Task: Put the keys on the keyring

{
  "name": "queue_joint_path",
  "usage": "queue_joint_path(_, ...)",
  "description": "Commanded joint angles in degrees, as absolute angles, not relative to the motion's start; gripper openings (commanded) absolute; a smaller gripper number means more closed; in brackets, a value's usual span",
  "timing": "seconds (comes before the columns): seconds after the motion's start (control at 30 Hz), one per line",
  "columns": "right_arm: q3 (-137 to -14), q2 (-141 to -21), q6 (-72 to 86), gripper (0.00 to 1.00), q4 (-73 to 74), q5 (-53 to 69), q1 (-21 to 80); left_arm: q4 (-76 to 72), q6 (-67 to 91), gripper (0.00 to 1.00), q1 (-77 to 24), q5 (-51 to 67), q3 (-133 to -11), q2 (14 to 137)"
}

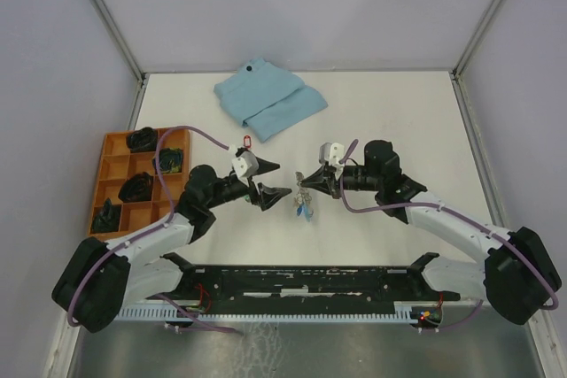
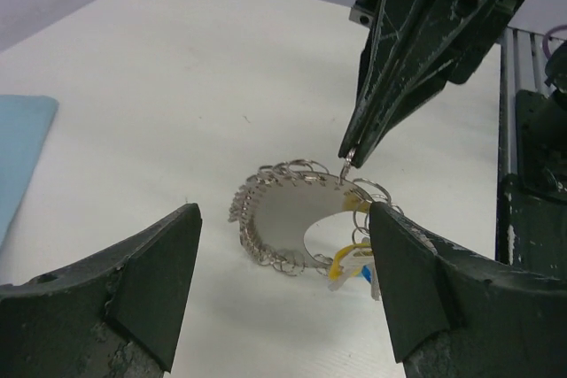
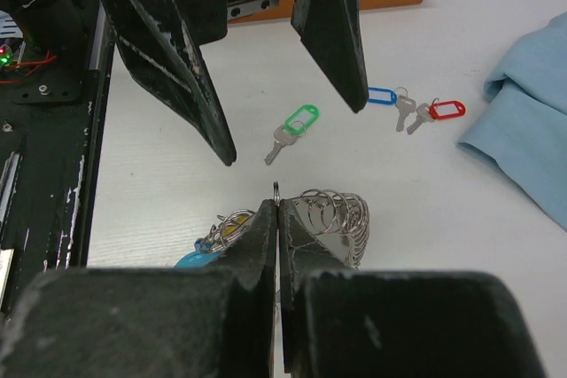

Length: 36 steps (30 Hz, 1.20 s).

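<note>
"What is hiding at the bottom of the right wrist view?"
"The keyring [image 3: 337, 219] is hiding half behind the right gripper [image 3: 276, 205]."
"And the cloth [image 2: 18, 157]?"
"It is running off the left edge of the left wrist view."

Bright, even, diffuse light; shadows soft, faint; wrist views sharp mid-frame, near foreground blurred

**Both arms reaching inward, tips facing**

I am holding the left gripper [image 1: 271, 180] wide open, its fingers pointing right. I am pinching the right gripper [image 3: 276, 205] closed on the keyring [image 3: 341, 219], pointing it left, just beside the left one's gap.
</note>
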<state>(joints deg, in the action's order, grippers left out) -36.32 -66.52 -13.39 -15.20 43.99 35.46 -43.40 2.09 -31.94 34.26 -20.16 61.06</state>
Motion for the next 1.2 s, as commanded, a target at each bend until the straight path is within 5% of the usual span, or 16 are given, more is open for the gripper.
queue_joint_path(0.0, -39.46, -66.8, -14.08, 0.02, -19.83, 47.49, 34.99, -47.95, -3.38, 0.83, -31.78, 41.06, -20.62, 63.66)
queue_joint_path(1.17, -39.95, -68.71, -15.29, 0.03, -19.78, 51.98, 34.98, -52.38, -1.43, 0.35, -31.84, 55.39, -26.96, 74.1)
